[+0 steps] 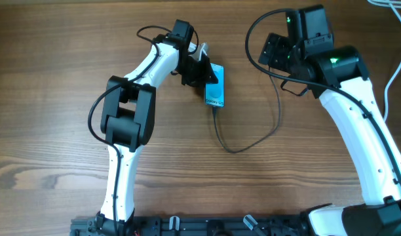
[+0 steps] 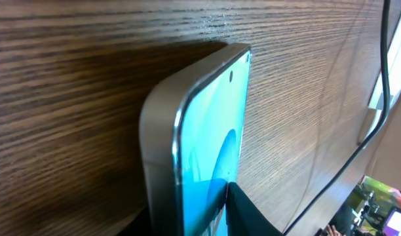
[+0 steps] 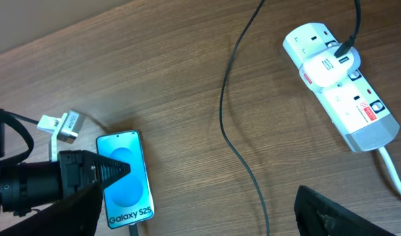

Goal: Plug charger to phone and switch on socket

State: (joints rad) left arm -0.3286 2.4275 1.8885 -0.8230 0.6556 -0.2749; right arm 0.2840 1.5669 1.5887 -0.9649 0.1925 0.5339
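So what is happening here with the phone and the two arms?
The left gripper is at the left long side of the phone, which is tilted, its left edge raised off the table; whether it grips it is unclear. The charger runs to the phone's bottom edge and seems plugged in, its white plug sitting in the socket. The right gripper hovers open near the socket, touching nothing.

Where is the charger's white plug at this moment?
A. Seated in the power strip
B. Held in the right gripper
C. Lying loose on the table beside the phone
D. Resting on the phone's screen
A: the right wrist view shows the white plug seated in an outlet partway along the power strip, not loose on the table or in a gripper.
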